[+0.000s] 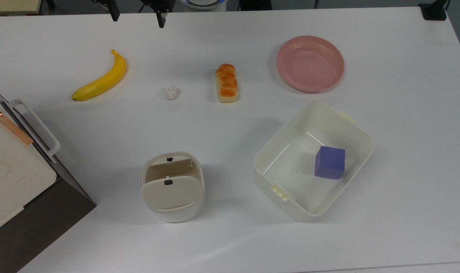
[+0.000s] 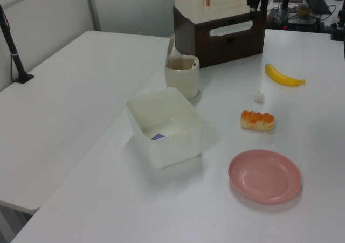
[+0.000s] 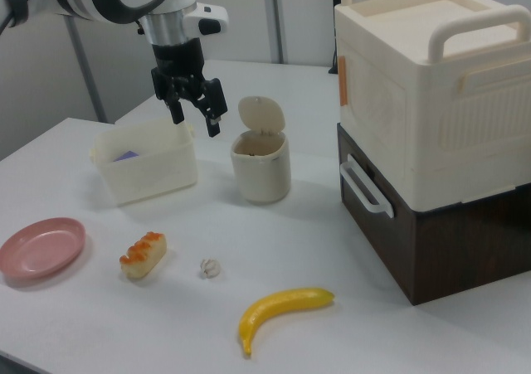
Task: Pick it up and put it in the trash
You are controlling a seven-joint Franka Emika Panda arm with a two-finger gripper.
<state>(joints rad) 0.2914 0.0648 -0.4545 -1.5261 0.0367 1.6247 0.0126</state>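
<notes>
White paper wad [image 1: 171, 92] lies between banana [image 1: 100, 79] and bread roll [image 1: 227, 83] in the top view, gripper [image 1: 138, 17] cropped there; the right view shows gripper [image 3: 196, 114] jaws spread wide, empty, above the table, trash bin [image 3: 260, 167] lid tipped up.

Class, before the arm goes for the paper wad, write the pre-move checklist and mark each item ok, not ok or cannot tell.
1. Gripper open, nothing between its fingers: ok.
2. Paper wad lies free on the table, apart from the banana and the bread roll: ok.
3. Gripper above the wad: not ok; in the right view it hangs high, up by the tub.
4. Trash bin upright, flap swung up, mouth partly open: ok.
5. Opening wide enough for the wad: cannot tell.
6. Path from wad to bin free of other items: ok.
</notes>
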